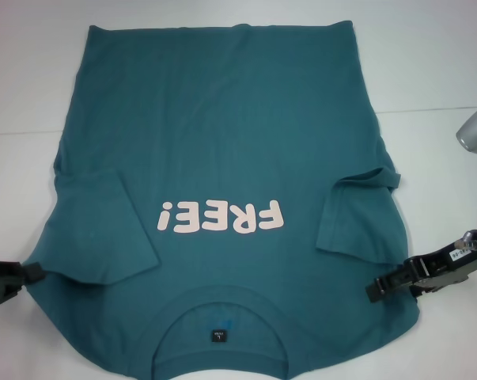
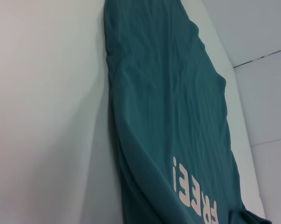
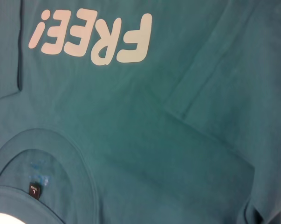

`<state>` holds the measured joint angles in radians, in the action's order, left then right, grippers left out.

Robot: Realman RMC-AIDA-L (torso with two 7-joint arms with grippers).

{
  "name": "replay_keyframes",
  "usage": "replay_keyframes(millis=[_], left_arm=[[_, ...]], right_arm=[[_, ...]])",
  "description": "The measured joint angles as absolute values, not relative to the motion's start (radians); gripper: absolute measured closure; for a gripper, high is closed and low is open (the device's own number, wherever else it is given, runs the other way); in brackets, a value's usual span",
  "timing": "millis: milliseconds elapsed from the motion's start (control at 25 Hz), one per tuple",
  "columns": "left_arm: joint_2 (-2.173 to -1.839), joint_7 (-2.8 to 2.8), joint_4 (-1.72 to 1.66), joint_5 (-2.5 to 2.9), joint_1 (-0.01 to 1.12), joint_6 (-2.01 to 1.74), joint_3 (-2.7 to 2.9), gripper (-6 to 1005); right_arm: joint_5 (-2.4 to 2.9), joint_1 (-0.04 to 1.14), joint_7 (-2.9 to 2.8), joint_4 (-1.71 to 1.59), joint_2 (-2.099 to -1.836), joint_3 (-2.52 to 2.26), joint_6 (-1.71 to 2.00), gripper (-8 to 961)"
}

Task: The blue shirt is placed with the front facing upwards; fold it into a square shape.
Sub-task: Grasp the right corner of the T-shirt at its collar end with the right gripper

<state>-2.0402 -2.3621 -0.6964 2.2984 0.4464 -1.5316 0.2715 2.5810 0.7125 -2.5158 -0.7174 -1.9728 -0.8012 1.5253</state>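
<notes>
At near edge, blue shirt [image 1: 222, 158] collar cut off

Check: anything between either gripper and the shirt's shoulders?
Nothing visible. The left gripper and right gripper each sit right at a shoulder edge of the blue shirt, both sleeves already folded inward, only bare white table around.

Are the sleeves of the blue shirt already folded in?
Yes. On the blue shirt, both sleeves lie over the body; the body is still spread flat.

Blue shirt [image 1: 222, 142] collar cut off at frame edge
</notes>
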Motion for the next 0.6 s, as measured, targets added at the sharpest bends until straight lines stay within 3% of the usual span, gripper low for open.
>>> replay_keyframes(millis=[360,600], left_arm=[[-2.040,-2.364,-0.696,2.296,0.445,-1.530,0.271,992],[-2.040,-2.364,-0.696,2.296,0.445,-1.525,0.270,992]], right_arm=[[2.605,0.714,-2.509,-0.726,-1.974,-0.827,1.544,115],[2.623,0.719,-2.516,-0.726,-1.978,-0.824,1.548,364]])
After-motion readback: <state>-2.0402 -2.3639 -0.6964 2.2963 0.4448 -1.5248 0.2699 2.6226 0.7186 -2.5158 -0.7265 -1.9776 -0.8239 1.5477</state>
